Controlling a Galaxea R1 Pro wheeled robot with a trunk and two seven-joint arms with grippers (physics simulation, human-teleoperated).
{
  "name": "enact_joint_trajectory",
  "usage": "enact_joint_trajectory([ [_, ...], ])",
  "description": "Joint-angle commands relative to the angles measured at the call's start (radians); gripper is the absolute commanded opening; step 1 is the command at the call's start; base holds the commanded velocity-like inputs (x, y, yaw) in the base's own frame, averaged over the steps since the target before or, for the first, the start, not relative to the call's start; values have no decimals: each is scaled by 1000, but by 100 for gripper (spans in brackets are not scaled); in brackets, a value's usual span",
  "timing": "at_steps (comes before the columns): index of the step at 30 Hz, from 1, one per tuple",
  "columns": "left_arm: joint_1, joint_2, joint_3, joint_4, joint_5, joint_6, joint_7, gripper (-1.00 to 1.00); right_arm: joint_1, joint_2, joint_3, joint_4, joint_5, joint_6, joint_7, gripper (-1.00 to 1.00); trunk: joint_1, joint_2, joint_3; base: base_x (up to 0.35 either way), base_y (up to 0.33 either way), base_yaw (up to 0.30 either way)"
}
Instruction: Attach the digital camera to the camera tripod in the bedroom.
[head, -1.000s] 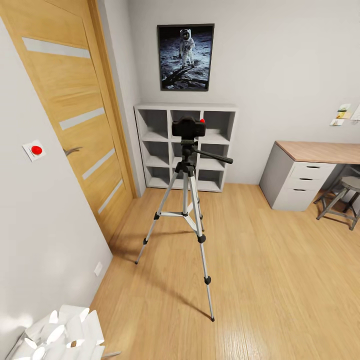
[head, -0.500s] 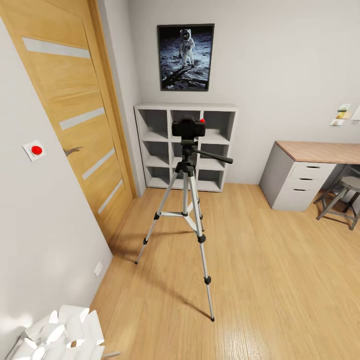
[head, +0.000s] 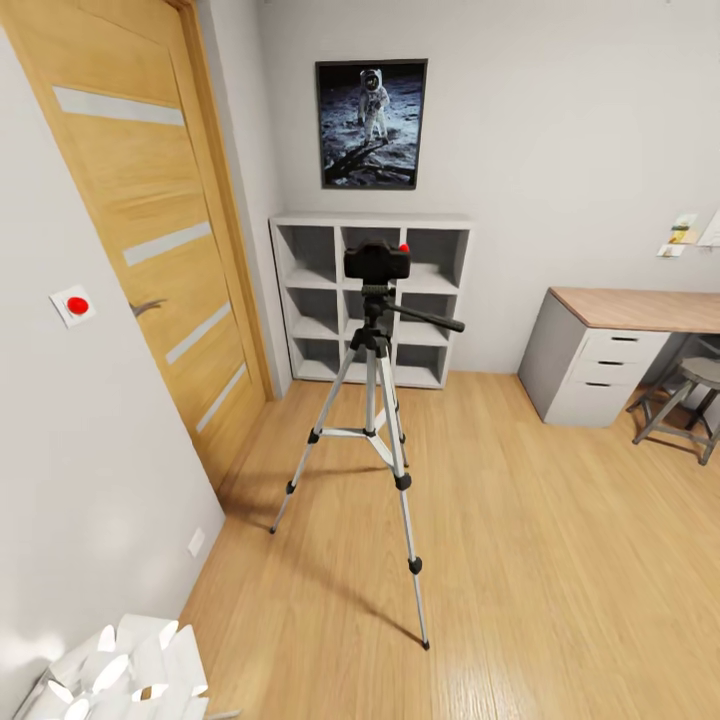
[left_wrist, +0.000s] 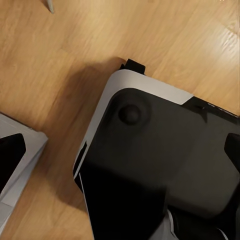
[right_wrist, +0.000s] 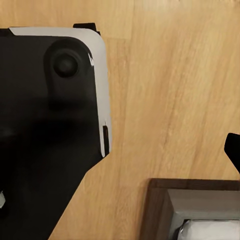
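Observation:
The digital camera (head: 376, 262), black and boxy with a red spot on its top corner, sits on the head of the camera tripod (head: 375, 400). The tripod stands on the wood plank floor in front of the white cube shelf (head: 310, 300), legs spread and its pan handle pointing right. In the left wrist view two dark fingertips show at the frame's left and right edges, with my own black and white base (left_wrist: 150, 165) in view. The right wrist view has one dark fingertip (right_wrist: 233, 148) beside the base (right_wrist: 45, 125). The left wrist view shows the left gripper's jaws wide open.
An oak door (head: 150, 250) and a white wall plate with a red dot (head: 73, 305) are on the left wall. A desk with drawers (head: 620, 320) and a stool (head: 690, 400) stand at the right. A white faceted object (head: 120, 670) lies at the lower left.
The whole head view has shifted slightly, so the camera moved. The tripod and the digital camera stay where they were.

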Motion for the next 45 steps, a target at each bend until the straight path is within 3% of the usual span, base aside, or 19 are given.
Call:
enact_joint_trajectory([
  [1, 0, 0, -5, -1, 7, 5, 2, 100, -1, 0, 8, 3, -11, -6, 5, 100, 1, -2, 0, 0, 0, 0],
  [45, 0, 0, -5, -2, 5, 5, 2, 100, 18, 6, 8, 2, -7, -23, 7, 100, 1, -2, 69, 0, 0, 0],
])
